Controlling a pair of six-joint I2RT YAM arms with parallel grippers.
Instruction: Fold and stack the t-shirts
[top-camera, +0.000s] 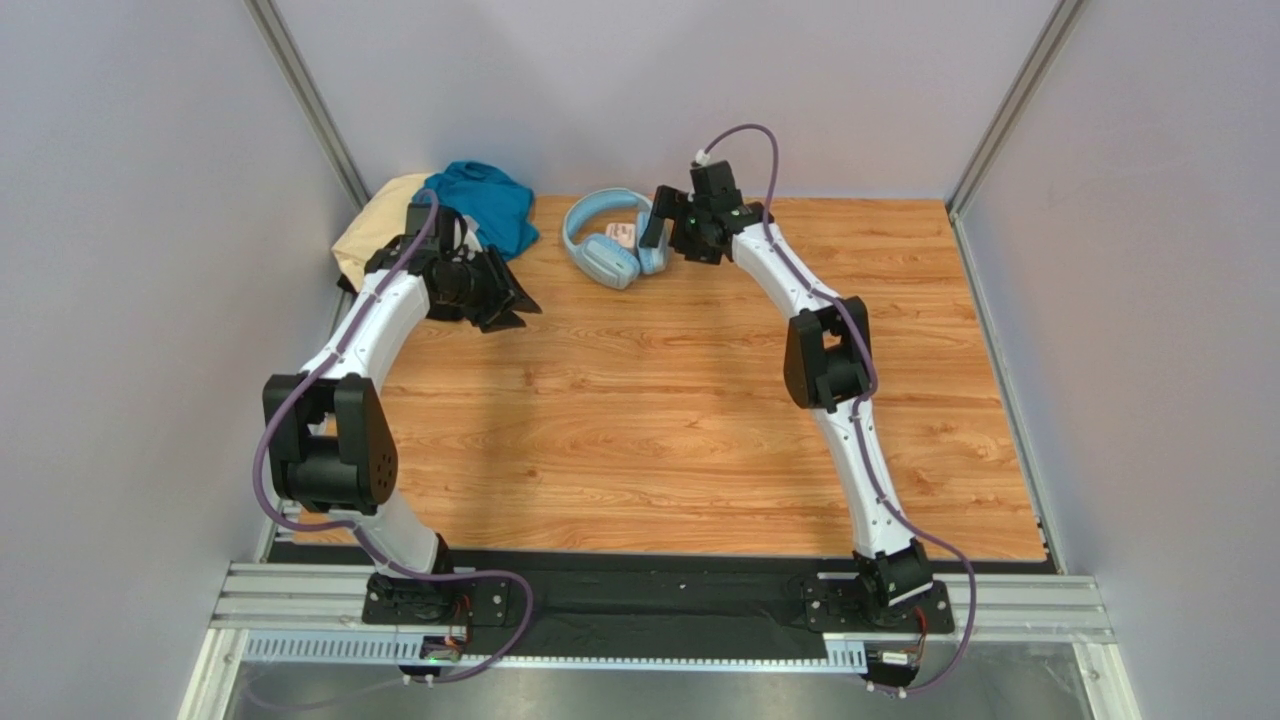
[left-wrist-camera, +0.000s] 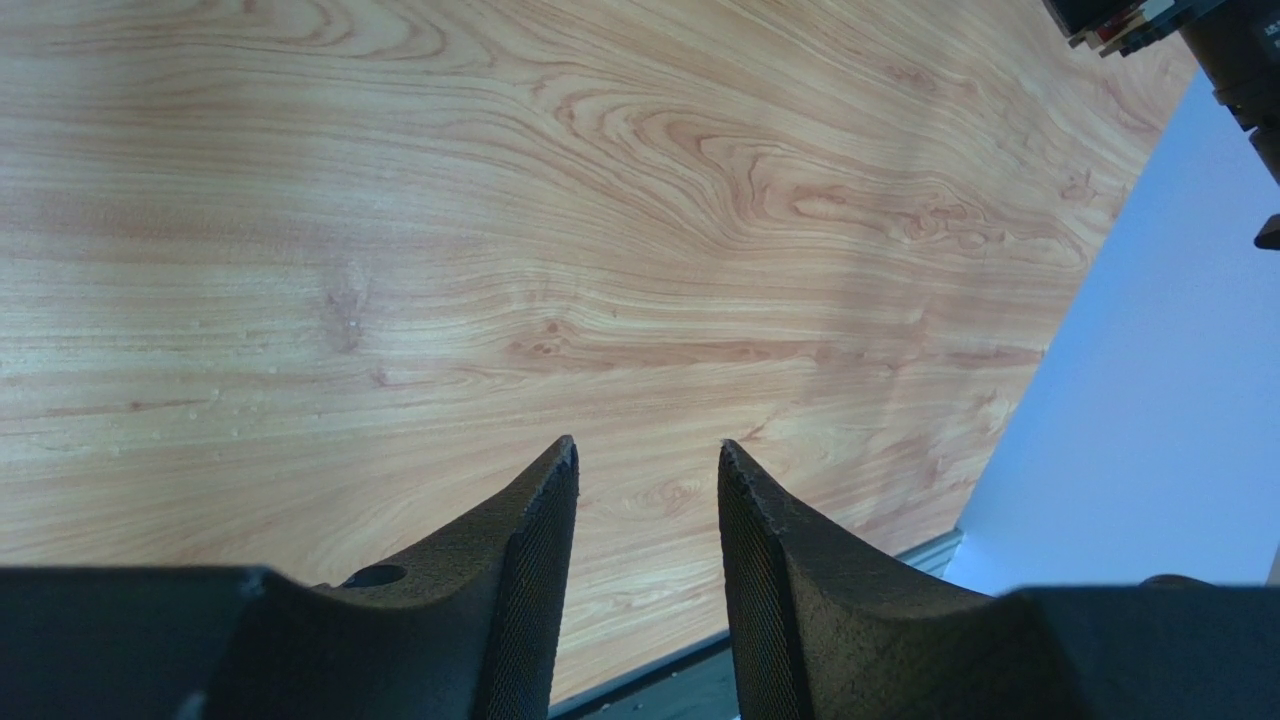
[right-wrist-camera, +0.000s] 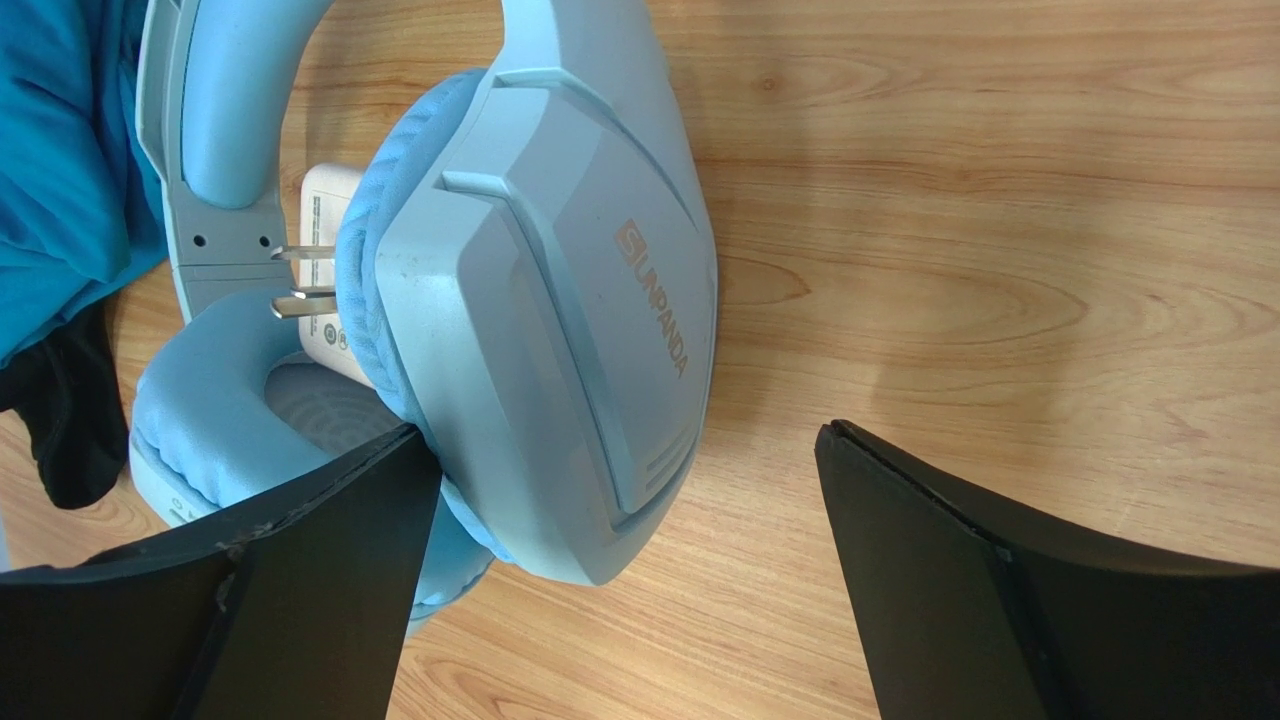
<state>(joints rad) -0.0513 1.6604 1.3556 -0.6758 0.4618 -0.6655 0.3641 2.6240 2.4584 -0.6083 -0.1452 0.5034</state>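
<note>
The teal-blue t-shirt lies bunched at the back left, partly on the pale tan t-shirt. A bit of the black t-shirt shows below the teal cloth in the right wrist view. In the top view I cannot tell it apart from the left arm. My left gripper hovers just right of the pile. Its jaws are open and empty over bare wood. My right gripper is open wide, with one ear cup of the headphones between its fingers.
The light-blue headphones lie at the back centre. A small pale block with metal prongs sits inside them. Grey walls enclose the wooden table on three sides.
</note>
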